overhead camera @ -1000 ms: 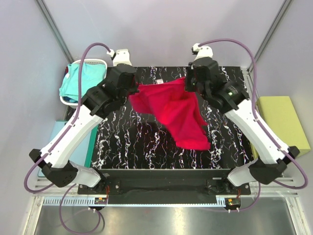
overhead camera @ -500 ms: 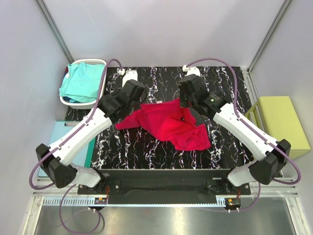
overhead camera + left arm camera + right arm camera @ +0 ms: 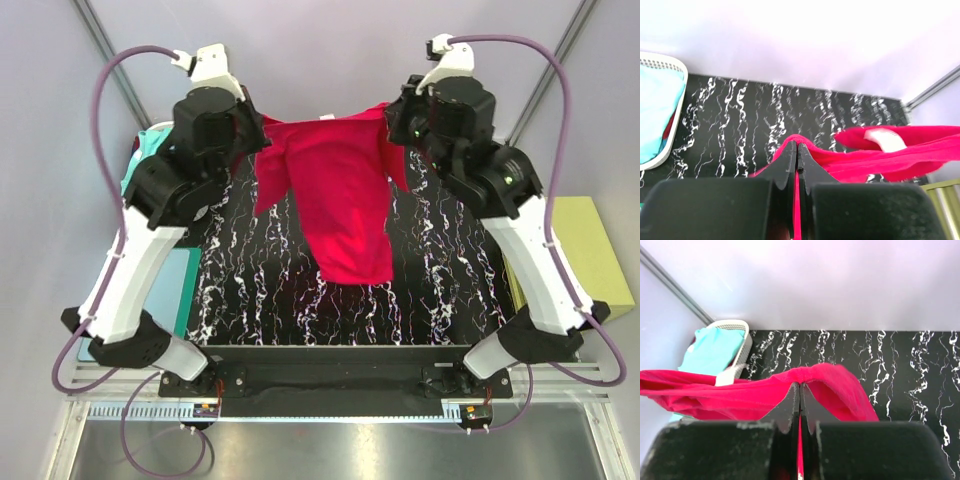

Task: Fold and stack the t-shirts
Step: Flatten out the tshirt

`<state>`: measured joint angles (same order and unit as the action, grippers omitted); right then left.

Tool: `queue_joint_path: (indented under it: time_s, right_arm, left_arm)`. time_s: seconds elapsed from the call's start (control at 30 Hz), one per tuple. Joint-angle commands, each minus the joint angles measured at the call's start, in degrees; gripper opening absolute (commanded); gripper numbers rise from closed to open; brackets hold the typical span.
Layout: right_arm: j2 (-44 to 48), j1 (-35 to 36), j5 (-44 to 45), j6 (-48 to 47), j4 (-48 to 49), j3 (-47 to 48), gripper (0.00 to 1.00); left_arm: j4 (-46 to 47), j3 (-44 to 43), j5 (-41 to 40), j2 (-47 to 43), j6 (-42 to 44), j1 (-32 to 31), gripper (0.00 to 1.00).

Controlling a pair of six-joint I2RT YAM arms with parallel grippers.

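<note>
Far left: a white basket (image 3: 680, 107) sits at the table's back left corner, with the turquoise t-shirt (image 3: 655, 110) bunched inside it; the left arm hides much of both from above.
Left edge: a flat mat (image 3: 188, 295) lies on the table, partly under the left arm.
Left gripper (image 3: 797, 150): held high over the back of the table, its 2 fingers pressed together on a pinch of red cloth at 1 shoulder.
Centre: the crimson t-shirt (image 3: 340, 200) hangs in the air between the 2 arms, its top edge stretched from gripper to gripper, a white neck label (image 3: 880, 137) showing, and its body trailing toward the near side above the black marbled table (image 3: 450, 290). Whether the hem touches the surface cannot be told.
Right gripper (image 3: 799, 390): level with its partner, fingers clamped tight on the other shoulder.
Far right: a yellow-green block (image 3: 585, 250) rests beside the table, well apart from the shirt.
</note>
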<state>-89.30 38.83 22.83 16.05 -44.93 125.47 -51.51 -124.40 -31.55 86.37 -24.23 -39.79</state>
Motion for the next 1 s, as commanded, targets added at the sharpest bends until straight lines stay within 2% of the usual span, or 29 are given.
queue_joint_path:
  time_s: [0.0, 0.17, 0.37, 0.63, 0.73, 0.77, 0.83, 0.9, 0.97]
  right_arm:
    - [3.25, 1.07, 3.27, -1.9, -1.13, 1.88, 0.0]
    - [4.04, 1.69, 3.98, -2.34, -3.15, 6.27, 0.0]
    - [5.18, 3.27, 4.5, -3.39, -5.7, 11.29, 0.0]
    - [9.83, 4.06, 6.26, -4.01, -5.7, 5.49, 0.0]
    - [11.94, 4.15, 7.57, -5.67, -3.95, 3.21, 0.0]
    - [12.39, 4.24, 8.02, -6.29, -3.77, 3.2, 0.0]
    - [12.31, 4.32, 9.33, -7.61, -4.03, 4.43, 0.0]
    - [12.83, 4.41, 9.51, -8.05, -3.94, 4.35, 0.0]
    - [13.18, 4.41, 9.78, -8.06, -3.77, 3.38, 0.0]
  left_arm:
    - [-0.88, -3.04, -2.37, -3.13, 1.11, -2.13, 0.0]
    - [-2.02, -8.92, -4.13, -3.57, 3.48, -3.79, 0.0]
    - [-2.28, -10.43, -6.68, -7.09, 4.72, -5.47, 0.0]
    - [-4.04, -7.54, -9.14, -11.92, 4.89, -8.63, 0.0]
    - [-4.22, -5.77, -12.82, -13.68, 6.46, -12.14, 0.0]
    - [-4.3, -5.77, -14.66, -13.86, 7.43, -15.11, 0.0]
    - [-4.13, -6.64, -21.42, -13.51, 11.02, -18.9, 0.0]
    - [-3.95, -8.31, -29.22, -11.76, 15.41, -25.4, 0.0]
    - [-3.6, -9.28, -32.95, -10.09, 17.8, -29.63, 0.0]
